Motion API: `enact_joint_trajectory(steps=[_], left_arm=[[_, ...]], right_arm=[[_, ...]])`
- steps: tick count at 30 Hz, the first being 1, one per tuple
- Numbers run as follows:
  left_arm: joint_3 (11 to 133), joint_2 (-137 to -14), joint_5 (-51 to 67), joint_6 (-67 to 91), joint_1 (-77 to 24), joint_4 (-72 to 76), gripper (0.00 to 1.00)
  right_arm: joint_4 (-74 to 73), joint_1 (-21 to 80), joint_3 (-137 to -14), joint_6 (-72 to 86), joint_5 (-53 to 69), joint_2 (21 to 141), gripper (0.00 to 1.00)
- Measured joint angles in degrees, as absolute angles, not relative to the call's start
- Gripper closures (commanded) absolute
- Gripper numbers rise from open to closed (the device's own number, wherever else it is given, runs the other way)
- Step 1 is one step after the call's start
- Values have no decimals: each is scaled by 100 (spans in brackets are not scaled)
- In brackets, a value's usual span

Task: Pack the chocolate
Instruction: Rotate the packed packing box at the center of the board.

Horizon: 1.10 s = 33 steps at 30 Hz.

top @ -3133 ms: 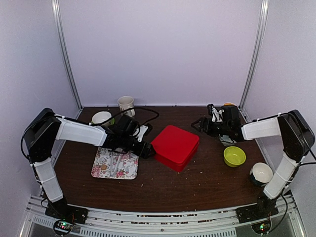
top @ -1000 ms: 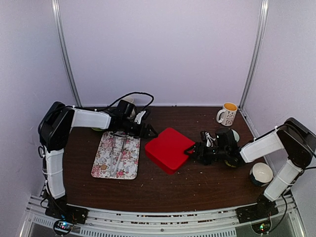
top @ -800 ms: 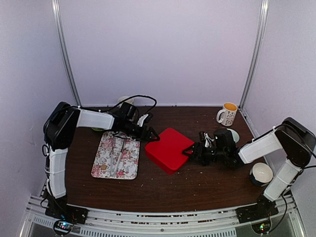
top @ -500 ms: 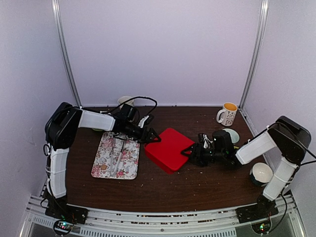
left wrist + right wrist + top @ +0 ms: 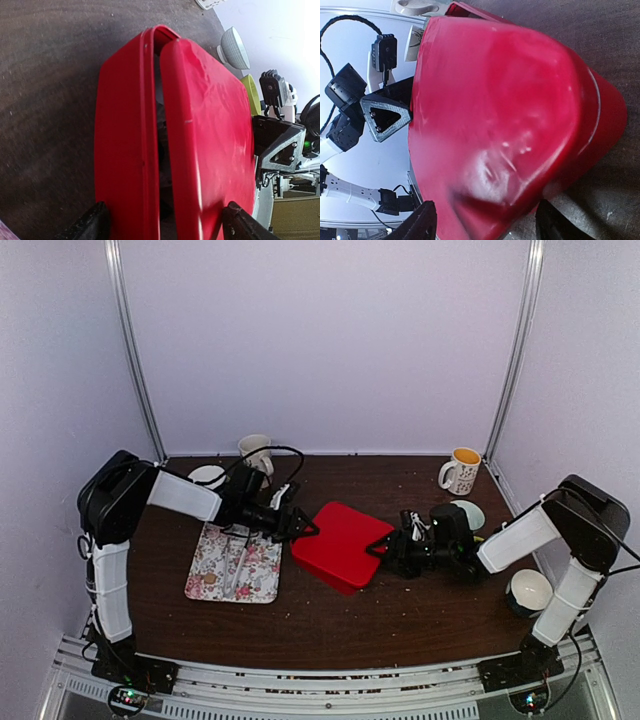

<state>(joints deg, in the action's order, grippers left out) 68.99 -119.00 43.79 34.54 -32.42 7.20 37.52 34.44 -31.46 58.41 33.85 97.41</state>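
Soft, even light fills the top view, bright on the pale walls and leaving only faint shadows on the dark table. Both wrist views are close and soft-focused. The red box carries white glare streaks, its nearest edges blur, and the background burns out white.

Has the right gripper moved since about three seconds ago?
Yes. The right gripper has come left and nearer, toward the floral tray, and now has its fingers either side of the right corner of the red box.
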Motion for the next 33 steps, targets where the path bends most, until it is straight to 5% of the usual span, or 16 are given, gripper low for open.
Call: enact_joint_trajectory(steps=[13, 27, 33], left_arm=[[6038, -11421, 3955, 4414, -3750, 1413, 21], [6434, -11159, 3354, 4125, -4156, 252, 23], [6834, -11212, 3116, 3802, -4110, -259, 37]], right_arm=[[2770, 3323, -3148, 5157, 3461, 9336, 22], [1697, 3173, -3402, 4624, 3463, 9105, 24], [1452, 3234, -3546, 4644, 3341, 9105, 24]])
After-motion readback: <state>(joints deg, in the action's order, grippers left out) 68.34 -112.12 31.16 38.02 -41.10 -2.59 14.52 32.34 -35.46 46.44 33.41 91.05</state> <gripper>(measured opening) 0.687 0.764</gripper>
